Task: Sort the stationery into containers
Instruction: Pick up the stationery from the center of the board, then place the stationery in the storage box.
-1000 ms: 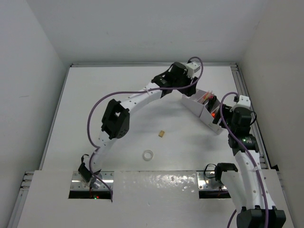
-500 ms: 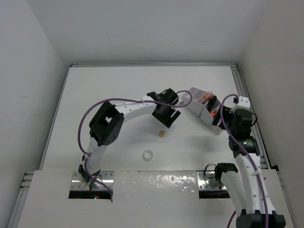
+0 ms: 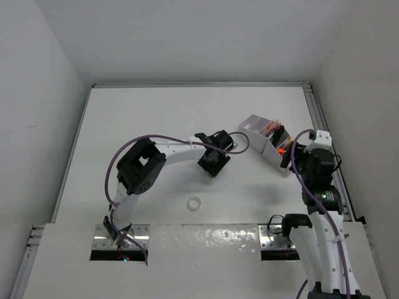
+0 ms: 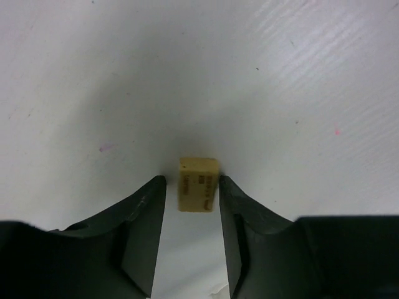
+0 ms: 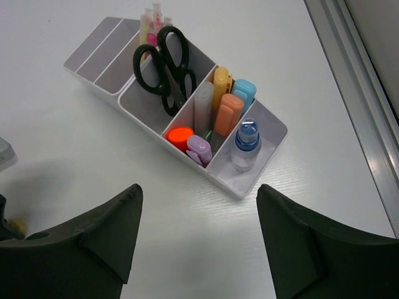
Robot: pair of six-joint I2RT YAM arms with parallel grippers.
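A small beige eraser point(image 4: 198, 184) lies on the white table between the tips of my left gripper point(image 4: 192, 182). The jaws are open: the right finger point(image 4: 232, 224) is almost against the eraser, and the left one stands a little off it. In the top view the left gripper point(image 3: 212, 163) hides the eraser. The pale organizer point(image 3: 257, 123) stands at the right. It holds black-handled scissors point(image 5: 163, 62), several highlighters point(image 5: 227, 112) and pens. My right gripper point(image 5: 198, 194) is wide open and empty, just in front of the organizer point(image 5: 244, 189).
A clear tape ring point(image 3: 195, 204) lies on the table nearer the arm bases. A small bottle with a blue cap point(image 5: 246, 143) stands in the organizer's end compartment. A metal rail point(image 3: 318, 118) runs along the table's right edge.
My left arm has swung back from above the organizer to the table's middle and come down with its open jaws around the eraser. The right gripper has drawn back slightly.
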